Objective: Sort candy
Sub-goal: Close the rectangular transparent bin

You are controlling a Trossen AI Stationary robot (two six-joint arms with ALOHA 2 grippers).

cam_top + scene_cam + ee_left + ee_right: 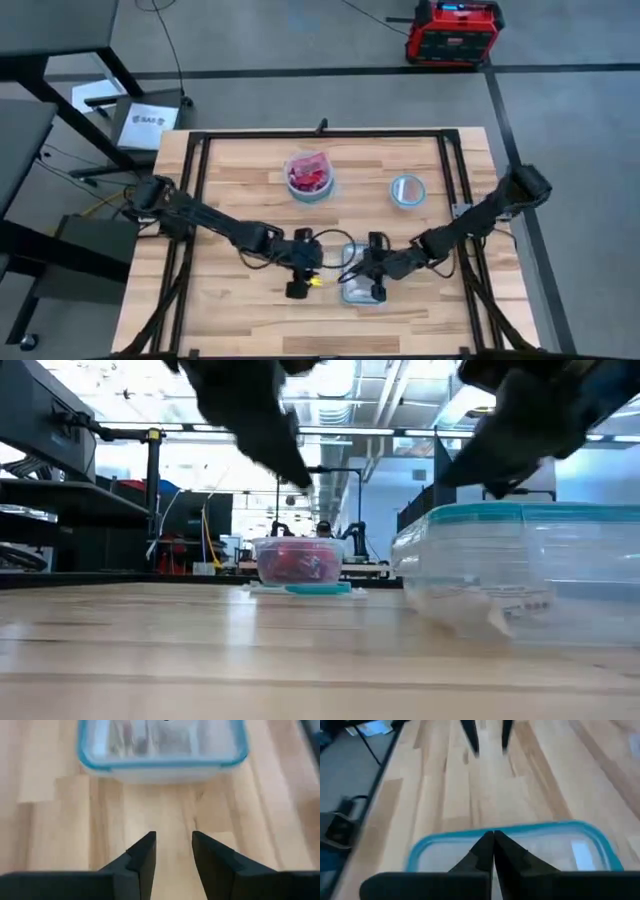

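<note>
I work in what looks like a lab or workshop rather than a home; my bench is a pale wooden table (250, 300) framed by black metal rails (320, 134), standing on a grey floor (560, 110) marked with dark lines; in the upper right of the high view a red and black equipment case (454, 32) sits on that floor, and cables (165, 40) trail across it at upper left; a dark workbench (50, 30) fills the upper left corner; the low view shows, beyond my table, exposed ceiling ducts and lights (370, 400), and cluttered benches (190, 555) at middle left.
</note>
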